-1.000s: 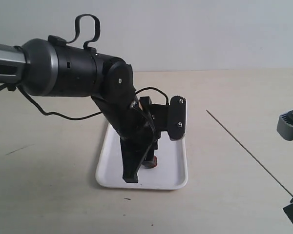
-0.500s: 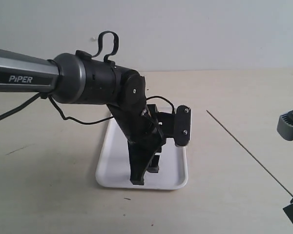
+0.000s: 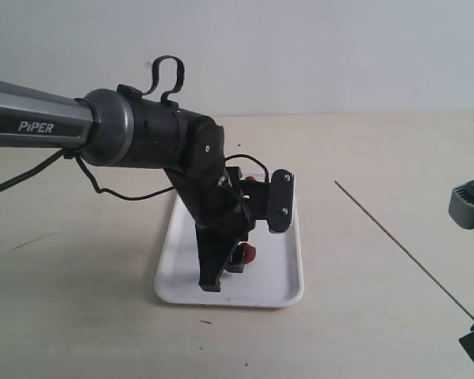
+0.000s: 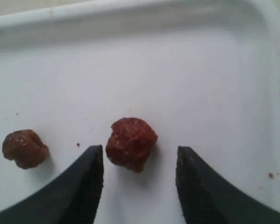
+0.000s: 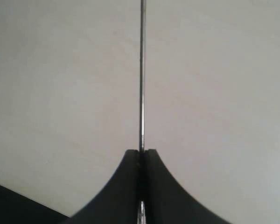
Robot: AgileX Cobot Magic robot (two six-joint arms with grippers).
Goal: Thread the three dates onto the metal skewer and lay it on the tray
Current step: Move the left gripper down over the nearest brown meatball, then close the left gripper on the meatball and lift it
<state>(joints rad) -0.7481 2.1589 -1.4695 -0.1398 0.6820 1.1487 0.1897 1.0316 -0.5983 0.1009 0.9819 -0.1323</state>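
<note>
The white tray (image 3: 284, 296) lies on the table under my left arm. My left gripper (image 3: 225, 272) hangs low over it and is open. One of the dates (image 4: 130, 143) lies on the tray floor just ahead of the gap between the fingertips, touching neither; the same date (image 3: 249, 253) shows red beside the fingers. A second date (image 4: 24, 148) lies off to one side. A small red lump (image 3: 250, 179) shows by the tray's far end. My right gripper (image 5: 141, 151) is shut on the metal skewer (image 5: 141, 70), which slants across the table (image 3: 395, 245).
The left arm's body and wrist camera block (image 3: 280, 201) hide much of the tray. A black cable (image 3: 118, 193) loops down from the arm. Bare beige table (image 3: 363, 150) surrounds the tray. Right arm parts (image 3: 468, 201) stand at the right edge.
My left arm swung right over the tray, then back left, and a date shows beside its fingers again. The right gripper and the skewer have not moved.
</note>
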